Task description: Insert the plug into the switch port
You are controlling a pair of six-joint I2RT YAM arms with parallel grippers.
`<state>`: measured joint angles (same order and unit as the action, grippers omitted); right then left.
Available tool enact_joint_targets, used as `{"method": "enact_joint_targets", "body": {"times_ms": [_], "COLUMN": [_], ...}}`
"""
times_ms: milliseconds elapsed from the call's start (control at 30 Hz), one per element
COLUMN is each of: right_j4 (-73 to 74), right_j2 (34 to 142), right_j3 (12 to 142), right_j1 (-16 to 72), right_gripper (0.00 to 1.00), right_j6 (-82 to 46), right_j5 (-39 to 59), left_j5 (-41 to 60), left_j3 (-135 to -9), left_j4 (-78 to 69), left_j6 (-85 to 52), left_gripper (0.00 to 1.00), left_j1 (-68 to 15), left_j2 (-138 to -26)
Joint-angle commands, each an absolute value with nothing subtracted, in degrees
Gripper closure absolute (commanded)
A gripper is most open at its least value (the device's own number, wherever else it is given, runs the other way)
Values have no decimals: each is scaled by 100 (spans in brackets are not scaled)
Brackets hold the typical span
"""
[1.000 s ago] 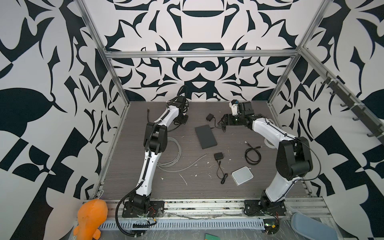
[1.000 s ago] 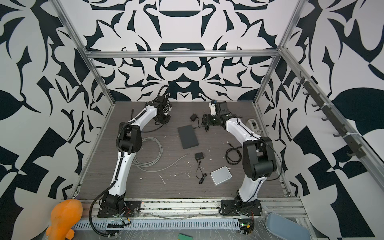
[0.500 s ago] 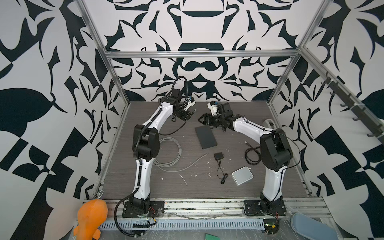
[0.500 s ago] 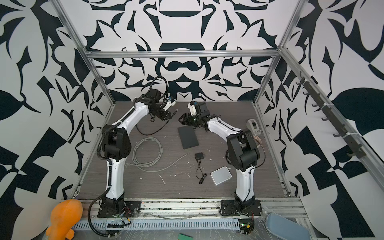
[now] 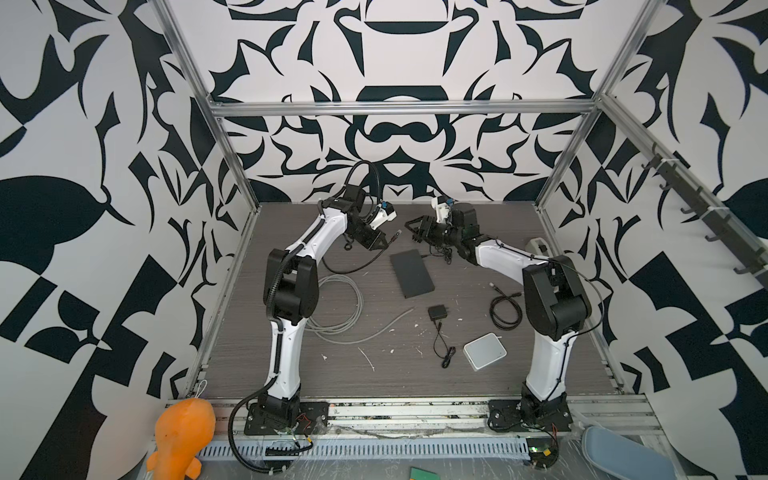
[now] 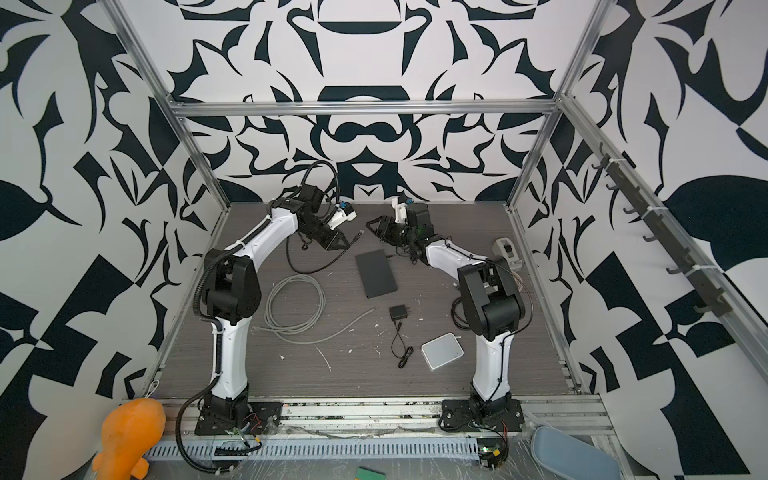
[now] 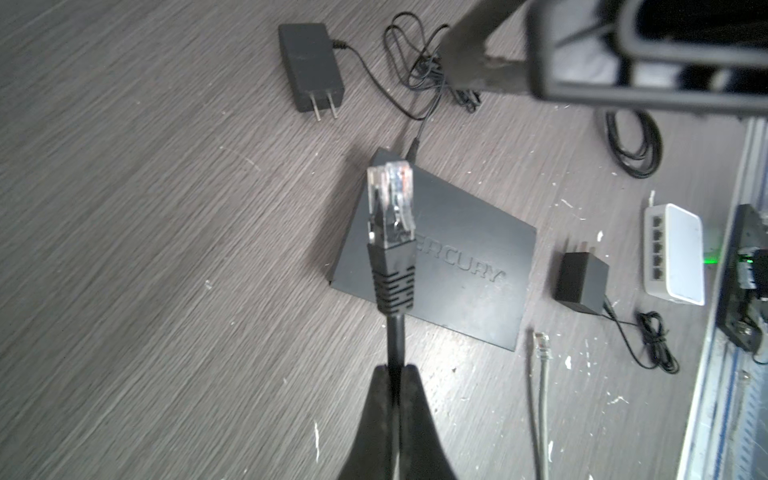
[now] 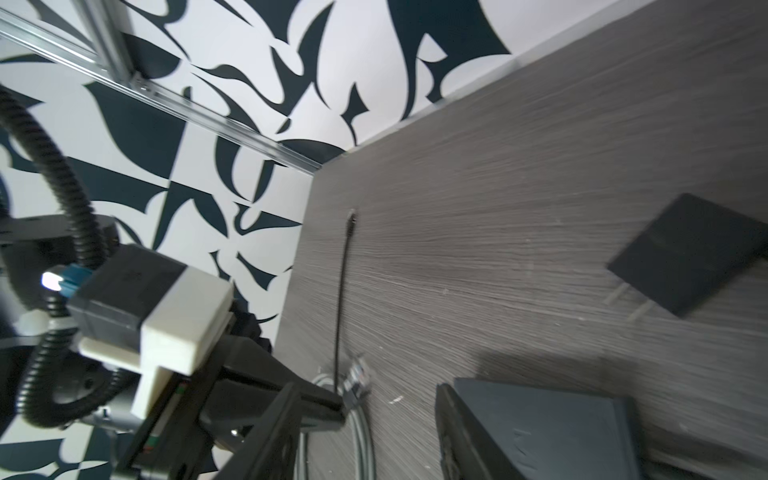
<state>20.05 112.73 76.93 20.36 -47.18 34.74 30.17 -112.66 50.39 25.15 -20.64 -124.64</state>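
My left gripper (image 7: 395,368) is shut on a black cable just behind its clear plug (image 7: 390,208). The plug sticks out past the fingertips, above the table. In both top views this gripper (image 5: 380,243) (image 6: 340,244) hangs over the back of the table, with the plug (image 5: 395,237) pointing right. The switch (image 5: 411,274) (image 6: 377,274) (image 7: 440,266) is a flat black box lying below it; its port does not show. My right gripper (image 5: 411,230) (image 6: 372,228) (image 8: 365,432) faces the plug (image 8: 357,380) from the right, jaws open and empty.
A grey cable coil (image 5: 336,307) lies left of the switch. A black power adapter (image 5: 437,311), a white box (image 5: 485,351) and a black cable loop (image 5: 505,309) lie nearer the front right. Another adapter (image 7: 311,66) lies beyond the switch.
My left gripper has swung right and lifted with the cable. My right gripper has moved left toward the plug, and its jaws have narrowed.
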Motion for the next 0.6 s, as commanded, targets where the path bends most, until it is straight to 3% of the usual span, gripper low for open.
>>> {"method": "enact_joint_targets", "body": {"times_ms": [0, 167, 300, 567], "right_j4": [2965, 3017, 3074, 3428], "right_j2": [11479, 11632, 11690, 11694], "right_j3": [7644, 7734, 7756, 7571], "right_j1": [2075, 2109, 2140, 2151], "right_gripper": [46, 51, 66, 74], "right_j6": [-5180, -5295, -5347, -5624], "right_j5": [3841, 3880, 3958, 4127], "left_j5": [3429, 3506, 3514, 3559], "left_j3": [-11163, -11153, -11173, -11179], "left_j4": [5317, 5317, 5283, 5256], "left_j6": [2680, 2698, 2693, 2689], "left_gripper": [100, 100, 100, 100], "left_j1": [-2079, -2082, -2078, -2076], "left_j2": [-12173, -12182, -12190, -12207]}}
